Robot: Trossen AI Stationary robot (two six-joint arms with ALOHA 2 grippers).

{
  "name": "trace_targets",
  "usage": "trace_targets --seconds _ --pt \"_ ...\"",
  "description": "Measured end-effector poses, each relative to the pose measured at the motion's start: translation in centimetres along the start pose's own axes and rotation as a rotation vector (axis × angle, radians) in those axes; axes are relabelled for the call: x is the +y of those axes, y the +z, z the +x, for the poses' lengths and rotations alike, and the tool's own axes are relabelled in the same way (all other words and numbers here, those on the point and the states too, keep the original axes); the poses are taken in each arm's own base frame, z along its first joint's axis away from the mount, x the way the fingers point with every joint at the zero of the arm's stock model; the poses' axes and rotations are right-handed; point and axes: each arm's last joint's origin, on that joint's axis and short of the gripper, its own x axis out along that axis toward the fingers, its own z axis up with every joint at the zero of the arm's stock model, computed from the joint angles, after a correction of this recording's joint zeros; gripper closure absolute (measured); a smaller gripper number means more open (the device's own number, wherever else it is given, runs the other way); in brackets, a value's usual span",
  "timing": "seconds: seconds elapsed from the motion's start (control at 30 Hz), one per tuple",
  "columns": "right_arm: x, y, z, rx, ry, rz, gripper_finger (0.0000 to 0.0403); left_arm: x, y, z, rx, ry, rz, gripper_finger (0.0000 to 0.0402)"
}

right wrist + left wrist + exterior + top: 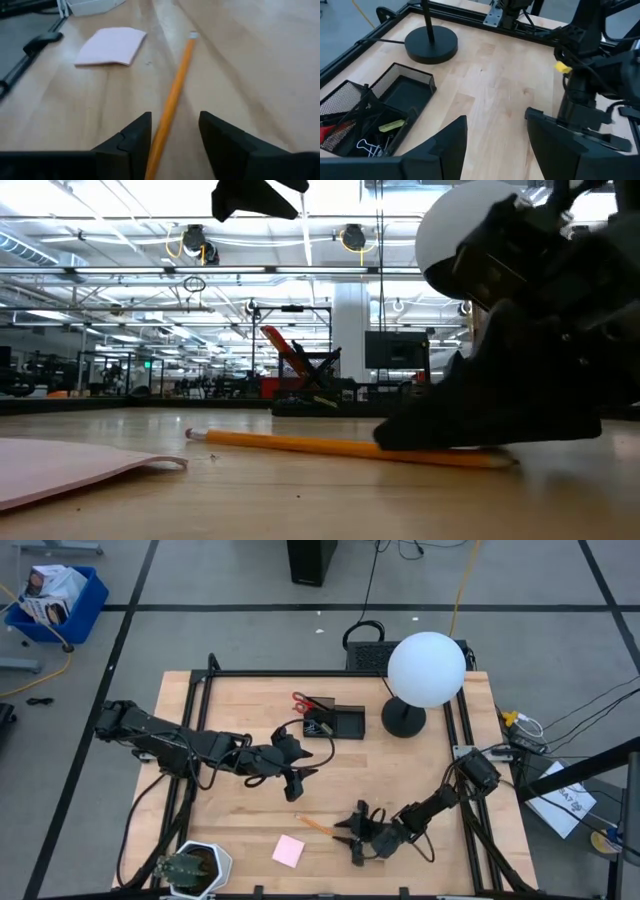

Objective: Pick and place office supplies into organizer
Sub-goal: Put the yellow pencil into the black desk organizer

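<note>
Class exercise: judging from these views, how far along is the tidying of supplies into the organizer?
Done: red-handled scissors stand in the organizer. In hand: the right gripper, open, straddles the orange pencil on the table. Left: that pencil and the pink sticky-note pad. The left gripper is empty.

The bench (pixel 240 810) is pale wood, smooth with a soft sheen and visible grain. The organizer (pixel 395 107) looks like matt black wire mesh. The pencil (pixel 172 102) has a glossy orange painted finish; the pink sticky pad (pixel 111 46) is matt paper. The lamp globe (pixel 426 669) is smooth, matt white
</note>
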Motion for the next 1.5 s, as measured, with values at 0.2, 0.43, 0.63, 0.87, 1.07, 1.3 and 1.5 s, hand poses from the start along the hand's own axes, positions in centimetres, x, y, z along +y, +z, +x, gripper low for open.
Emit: trace_targets --seconds 0.2,0.43,0.63,0.87,1.07,1.3,1.5 --pt "-1.5 0.2 -0.4 0.025 -0.024 -0.092 0.0238 0.0 0.0 0.0 -0.003 0.0 0.0 0.0194" --pt "-2.3 0.4 0.2 0.072 -0.014 -0.159 0.0239 -0.1 0.1 0.0 -0.009 -0.004 0.005 0.0198" --pt "-2.3 0.2 0.1 0.089 -0.018 -0.16 0.0256 -0.1 0.1 0.0 -0.009 -0.005 0.005 0.0205" --pt "-2.3 0.1 0.1 0.107 -0.024 -0.181 0.0322 -0.2 0.2 0.0 -0.024 -0.011 -0.002 0.0202" --pt "-2.3 0.1 0.1 0.11 -0.015 -0.198 0.039 -0.2 0.2 0.0 -0.027 -0.012 0.006 0.0207" --pt "-2.3 0.5 -0.1 0.105 -0.016 -0.173 0.0391 -0.2 0.2 0.0 -0.027 -0.012 0.013 0.0209" --pt "-2.2 2.8 -1.3 0.029 -0.056 -0.223 0.0391 0.2 0.4 0.1 -0.027 0.004 -0.006 0.0204"
